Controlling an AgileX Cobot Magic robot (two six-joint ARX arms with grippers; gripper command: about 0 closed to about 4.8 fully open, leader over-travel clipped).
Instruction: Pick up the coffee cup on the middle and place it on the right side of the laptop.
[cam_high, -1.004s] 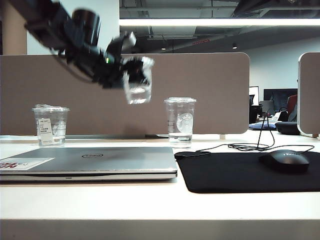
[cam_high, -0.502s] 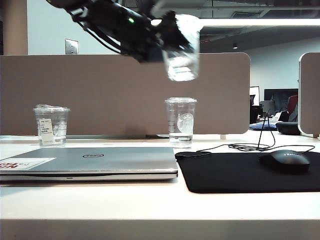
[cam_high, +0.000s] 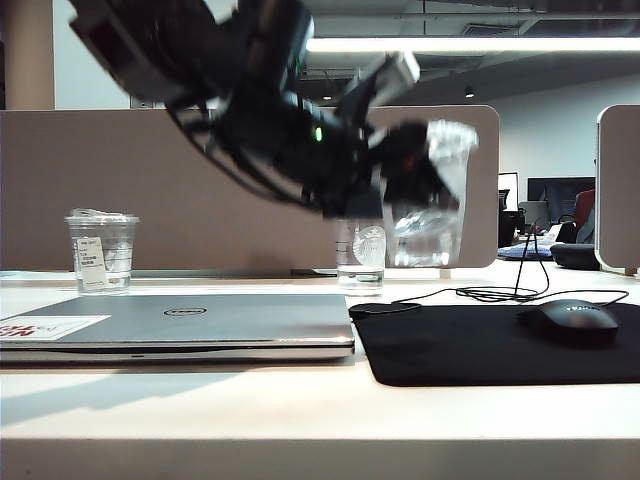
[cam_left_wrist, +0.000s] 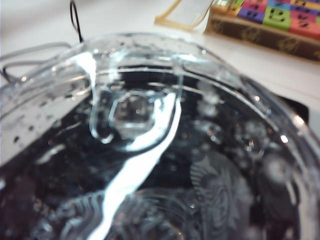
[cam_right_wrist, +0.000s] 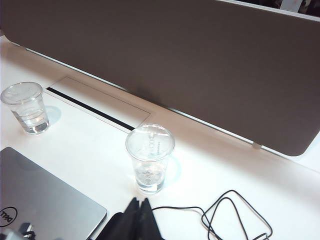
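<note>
Swung rightward and lower, the left claw (cam_high: 405, 185) grips the coffee cup (cam_high: 432, 200), blurred, near-upright above the mat (cam_high: 480, 345); right claw (cam_right_wrist: 135, 210) looks closed.

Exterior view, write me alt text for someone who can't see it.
The left claw holds a clear coffee cup in the air above a black mouse pad, right of a closed silver laptop. Two more clear cups stand behind, by a grey divider.

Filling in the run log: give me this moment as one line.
left claw: holds coffee cup aloft above black mat | laptop: closed on desk | right claw: shut, idle near Starbucks cup
</note>
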